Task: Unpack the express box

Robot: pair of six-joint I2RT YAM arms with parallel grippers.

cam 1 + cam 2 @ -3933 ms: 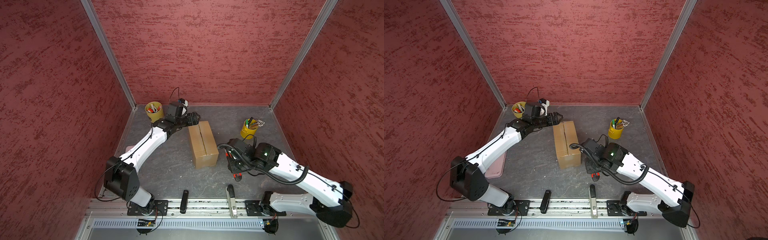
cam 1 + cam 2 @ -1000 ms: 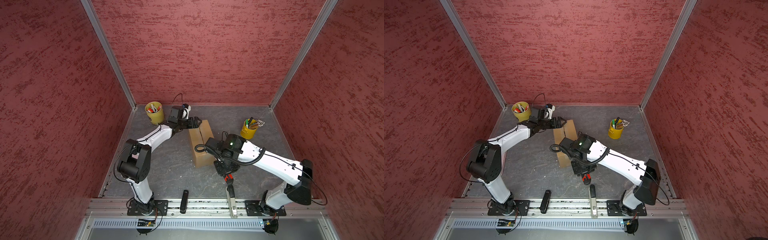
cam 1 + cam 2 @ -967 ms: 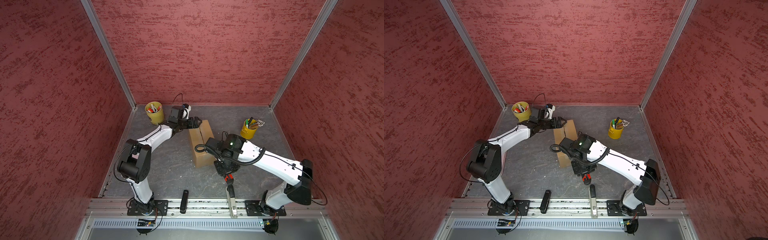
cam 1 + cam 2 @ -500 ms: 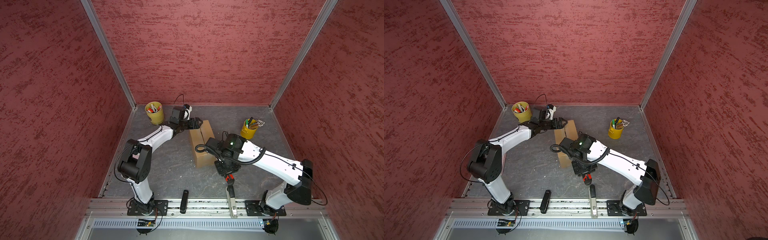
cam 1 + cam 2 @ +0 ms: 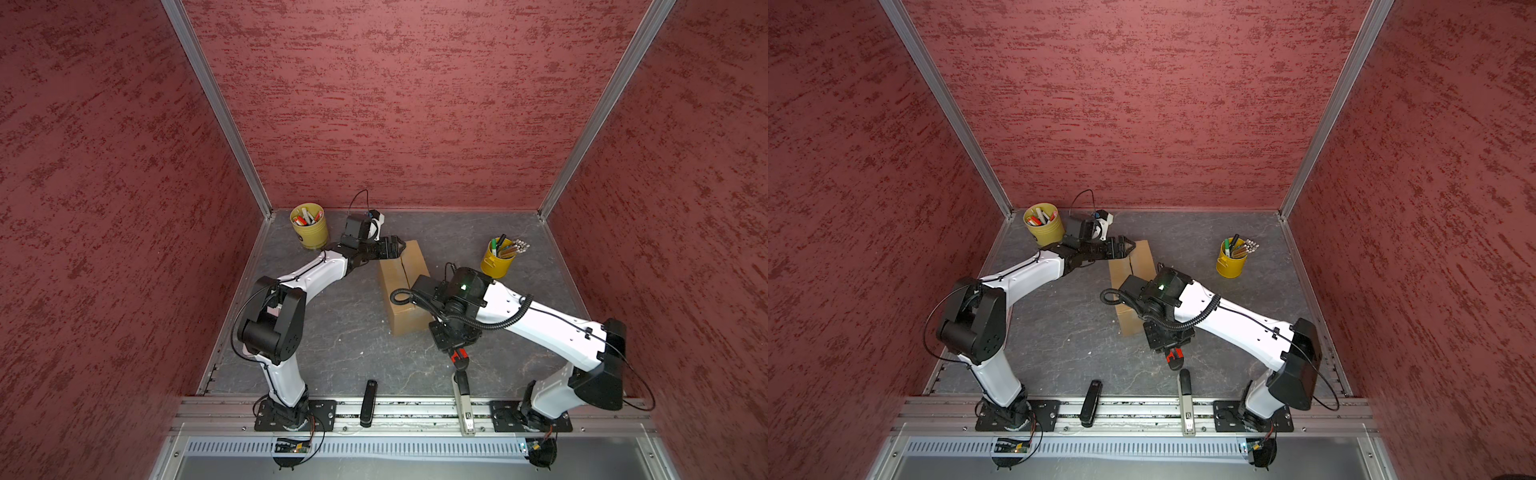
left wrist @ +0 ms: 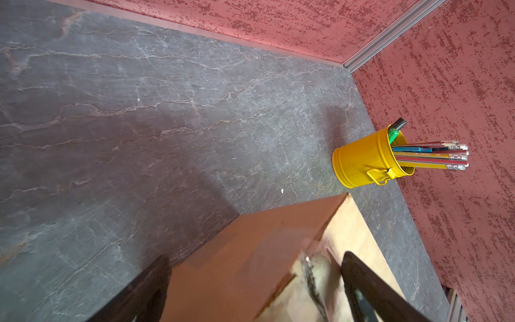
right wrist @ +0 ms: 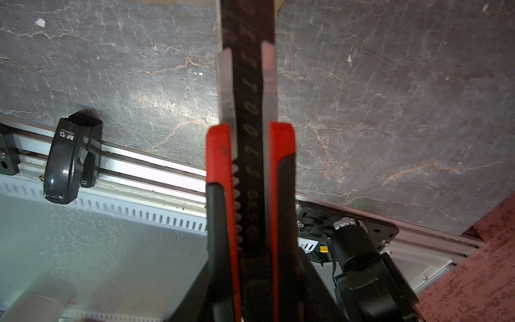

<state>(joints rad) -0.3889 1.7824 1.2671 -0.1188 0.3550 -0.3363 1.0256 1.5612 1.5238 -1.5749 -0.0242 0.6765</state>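
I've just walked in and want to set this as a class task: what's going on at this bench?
Two robot arms are working on a parcel. The left arm holds its jaws open over the far end of the express box. The right arm has its jaws shut on a red-and-black utility knife, just off the box's near end. The flaps lie closed; nothing is unpacked yet.

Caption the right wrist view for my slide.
Red-and-black utility knife, gripped, spans the frame above the grey table; a black stapler sits at the front rail.
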